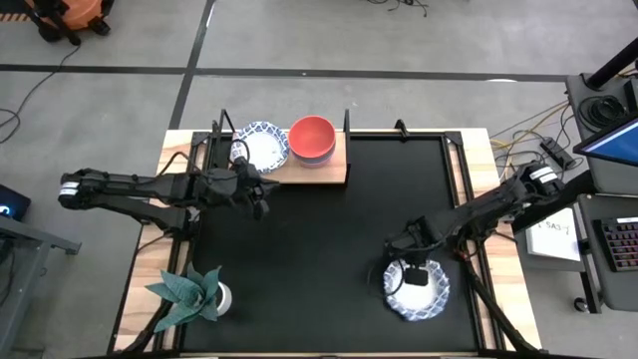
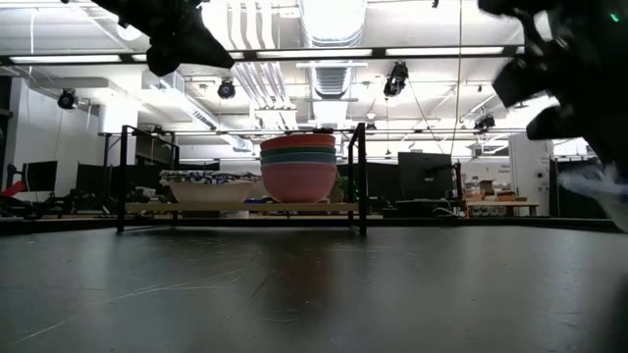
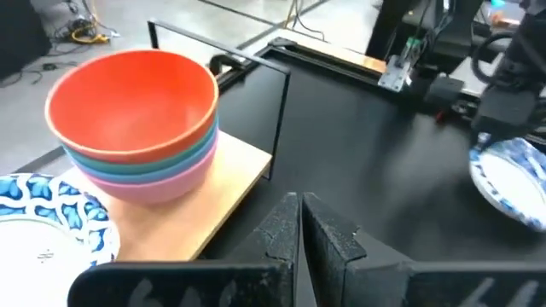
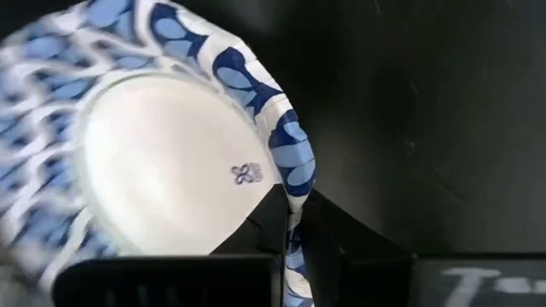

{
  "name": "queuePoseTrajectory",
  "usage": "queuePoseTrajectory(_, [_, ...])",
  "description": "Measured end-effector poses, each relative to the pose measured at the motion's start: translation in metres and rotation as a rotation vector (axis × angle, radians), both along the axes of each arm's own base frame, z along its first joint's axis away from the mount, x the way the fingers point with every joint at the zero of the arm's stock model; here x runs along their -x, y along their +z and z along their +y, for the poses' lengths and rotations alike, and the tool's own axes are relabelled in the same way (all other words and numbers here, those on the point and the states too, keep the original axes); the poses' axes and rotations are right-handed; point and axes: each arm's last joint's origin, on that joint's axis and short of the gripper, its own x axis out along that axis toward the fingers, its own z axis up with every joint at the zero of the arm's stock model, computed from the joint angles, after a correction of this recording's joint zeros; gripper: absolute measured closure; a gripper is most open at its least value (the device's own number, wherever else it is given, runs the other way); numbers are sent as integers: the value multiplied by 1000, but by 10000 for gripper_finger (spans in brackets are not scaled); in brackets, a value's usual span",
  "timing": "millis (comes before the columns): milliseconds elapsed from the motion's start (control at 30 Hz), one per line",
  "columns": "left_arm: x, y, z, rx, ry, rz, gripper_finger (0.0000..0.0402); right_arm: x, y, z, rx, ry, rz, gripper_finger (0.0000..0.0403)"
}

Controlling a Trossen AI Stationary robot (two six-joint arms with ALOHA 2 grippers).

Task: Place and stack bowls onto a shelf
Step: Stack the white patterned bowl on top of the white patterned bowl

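Covering most of the wooden surface (image 1: 503, 289) is the black mat (image 1: 329, 259). Potted plant (image 1: 191, 293) sits at the mat's near-left corner, well apart from everything else.

Shelf (image 1: 334, 172) stands at the far edge of the mat, left of centre, long axis running left-right, thin black posts at its ends. One post (image 3: 279, 119) stands between the stack and the open mat in the left wrist view.

Stack of plain bowls (image 1: 312, 139) on the shelf's right half: red on top, then teal/blue, pink at the bottom, all rim-up. Low view shows the same stack (image 2: 298, 168) upright between the posts. Patterned bowl (image 1: 261, 146) sits just left of it on the shelf, rim-up, nearly touching the stack; whether it's one bowl or several nested, can't tell.

Left arm reaches in from the left. Left tool (image 1: 257, 191) hovers over the mat just in front of the shelf's left end, near the patterned bowl but apart from it. Fingers (image 3: 286, 234) pressed together, nothing between them.

Right arm comes in from the right edge. Right tool (image 1: 417, 271) is over the near-right part of the mat, clamped on the rim of another blue-patterned bowl (image 1: 418, 291). Right wrist view shows the rim (image 4: 294, 170) pinched between the fingers and the bowl's white inside facing the camera. This bowl is well apart from the shelf, diagonally across the mat.
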Motion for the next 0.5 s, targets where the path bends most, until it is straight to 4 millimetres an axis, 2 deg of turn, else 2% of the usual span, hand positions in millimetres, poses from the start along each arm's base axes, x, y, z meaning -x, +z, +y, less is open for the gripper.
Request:
queuePoseTrajectory(233, [10, 13, -3, -76, 139, -86, 402, -24, 52, -16, -117, -158, -269, 390])
queuePoseTrajectory(367, [18, 21, -8, -119, 140, -125, 402, -44, 84, -35, -112, -291, -456, 390])
queuePoseTrajectory(500, [27, 27, -12, -142, 124, -145, 402, -64, 113, -57, -94, -356, -572, 390])
